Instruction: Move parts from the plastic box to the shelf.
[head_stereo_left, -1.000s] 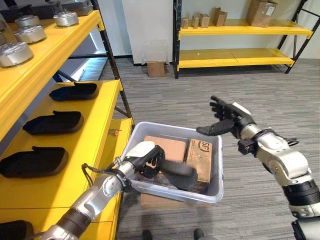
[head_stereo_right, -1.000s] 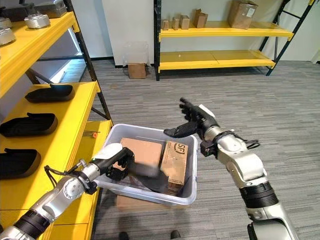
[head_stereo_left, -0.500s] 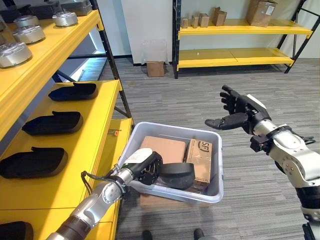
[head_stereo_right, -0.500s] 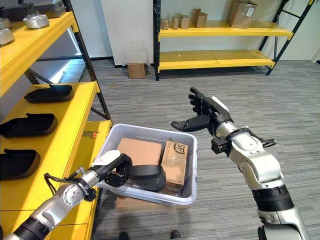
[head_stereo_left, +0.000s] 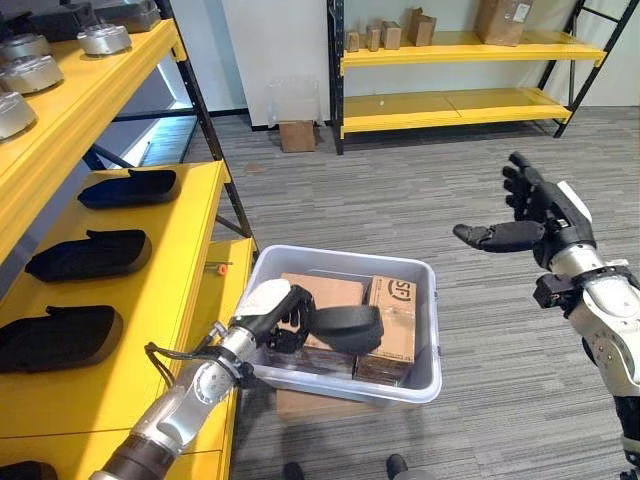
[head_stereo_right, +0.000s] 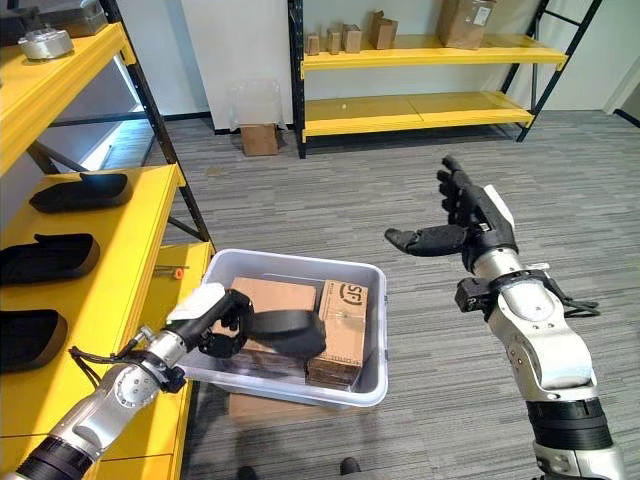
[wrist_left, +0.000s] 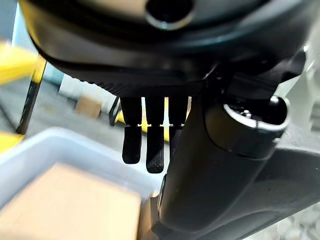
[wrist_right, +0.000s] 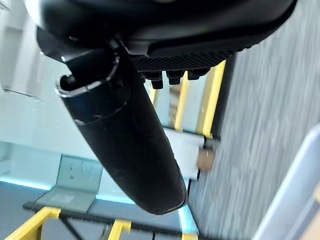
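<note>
A grey plastic box stands on the floor beside the yellow shelf. Inside it lie two cardboard cartons. My left hand is over the box's left side, shut on one end of a black moulded part that is raised to about rim height. In the left wrist view its fingers point down over the box. My right hand hovers open, palm inward, high and to the right of the box, holding nothing. Four similar black parts lie on the shelf.
A flat cardboard box sits under the plastic box. Round metal parts rest on the upper shelf, whose black post rises behind the box. A far yellow rack holds cartons; a small carton stands by the wall.
My left hand still holds the black part at about the height of the box's rim. My right hand has drawn up and to the right, away from the box. The camera has shifted slightly.
</note>
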